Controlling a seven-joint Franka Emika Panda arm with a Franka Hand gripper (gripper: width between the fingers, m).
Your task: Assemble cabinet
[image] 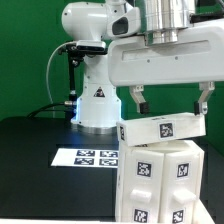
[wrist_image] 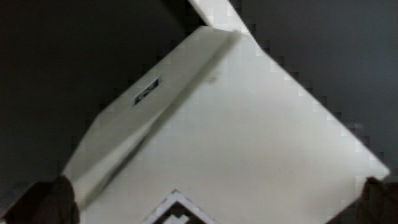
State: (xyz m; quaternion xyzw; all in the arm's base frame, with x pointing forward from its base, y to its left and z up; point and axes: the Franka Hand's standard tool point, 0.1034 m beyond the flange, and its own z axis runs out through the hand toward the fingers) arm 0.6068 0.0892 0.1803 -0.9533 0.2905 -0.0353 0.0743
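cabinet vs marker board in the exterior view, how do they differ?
Shape: the large white box-shaped plastic cabinet is a tall body; the thin flat white marker board is a strip.
Pose: the cabinet stands up from the black table; the marker board lies flat on it.
Place: the cabinet sits directly under the gripper, whose jaws are spread; the marker board lies off to the exterior view's left.
Shared: both white with square black-and-white tags.

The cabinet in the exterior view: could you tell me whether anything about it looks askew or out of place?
Yes. The flat tagged top panel on the cabinet sits tilted, its exterior-view right end higher, not flush with the body. The pincer hangs open just above it. The marker board lies flat.
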